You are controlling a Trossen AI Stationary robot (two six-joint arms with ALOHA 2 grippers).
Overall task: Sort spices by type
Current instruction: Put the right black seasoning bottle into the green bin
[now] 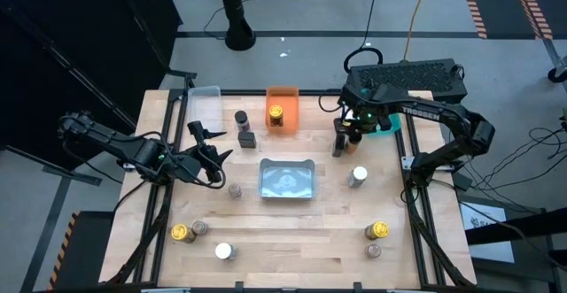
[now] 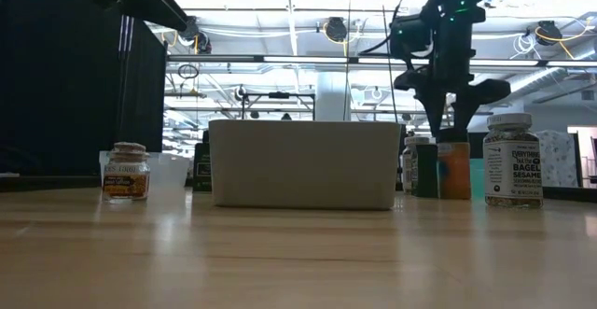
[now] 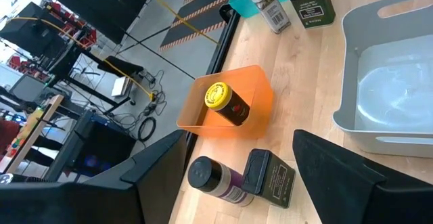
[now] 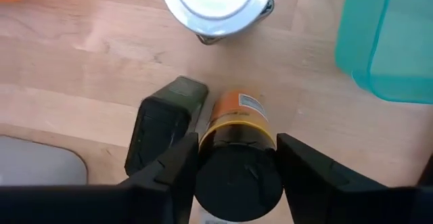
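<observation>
Small spice jars stand scattered on the wooden table. One with a black lid and an orange label [image 4: 237, 119] stands next to a dark tin [image 4: 166, 126] and a white-lidded jar [image 4: 216, 1], near the teal bin [image 1: 387, 127]. My right gripper [image 1: 351, 136] points straight down over it, shut on its lid. A yellow-lidded jar [image 3: 226, 102] stands in the orange bin [image 1: 282, 98]. My left gripper [image 1: 208, 150] hovers open and holds nothing, left of the grey bin [image 1: 286, 164]. It faces a black-lidded jar [image 3: 213, 180] and a second dark tin [image 3: 270, 176]. My right gripper has the jar's black lid [image 4: 237, 176] between its two fingers [image 4: 177, 166], one on each of two opposite sides. The fingers come from above, pointing down. The jar stands upright with its foot on the table [image 2: 454, 189].
A clear bin [image 1: 204, 94] stands at the far left. A white-lidded jar [image 1: 358, 177] and a brown-lidded one [image 1: 235, 189] flank the grey bin. More jars stand near the front edge: left [image 1: 180, 232], [image 1: 224, 251] and right [image 1: 377, 231], [image 1: 375, 250].
</observation>
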